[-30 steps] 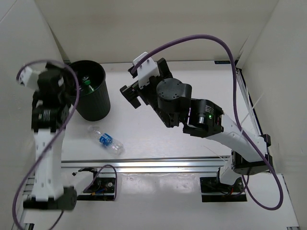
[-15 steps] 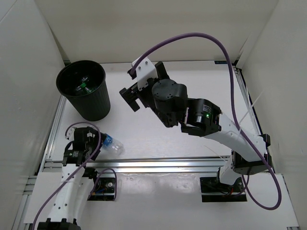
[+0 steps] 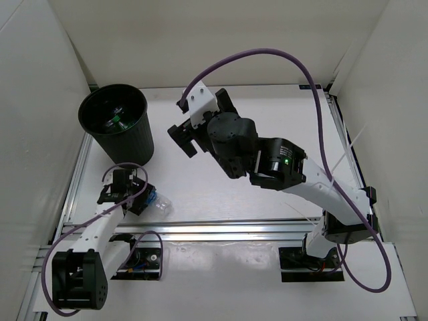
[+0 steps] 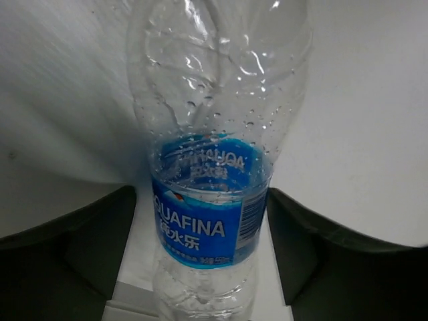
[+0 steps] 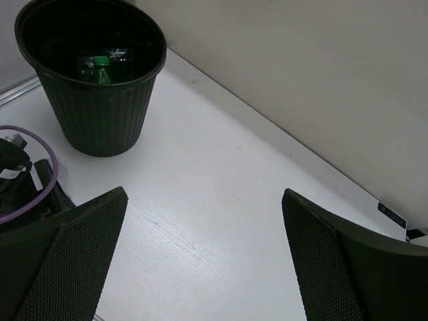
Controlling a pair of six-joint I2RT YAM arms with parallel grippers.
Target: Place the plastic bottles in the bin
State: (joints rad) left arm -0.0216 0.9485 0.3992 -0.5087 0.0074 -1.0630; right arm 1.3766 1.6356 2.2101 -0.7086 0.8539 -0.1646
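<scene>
A clear plastic bottle (image 3: pixel 155 200) with a blue label lies on the white table near the front left. My left gripper (image 3: pixel 127 192) is low over it. In the left wrist view the bottle (image 4: pixel 207 227) sits between the fingers of the left gripper (image 4: pixel 200 194). The right finger touches its side, and a sliver of table shows at the left finger. The black bin (image 3: pixel 127 144) stands at the back left with a green-capped bottle (image 3: pixel 115 120) inside. My right gripper (image 3: pixel 177 117) hangs wide open and empty above mid-table. In the right wrist view the right gripper (image 5: pixel 204 194) faces bare table and the back wall, with the bin (image 5: pixel 100 114) at the upper left.
White walls close in the table at the left, back and right. An aluminium rail (image 3: pixel 221 231) runs along the front edge. A purple cable (image 3: pixel 267 57) arches over the right arm, and another loops by the left arm (image 5: pixel 40 194).
My left arm swung down from beside the bin to the bottle on the table, and its jaws narrowed around the bottle. The right arm barely moved.
</scene>
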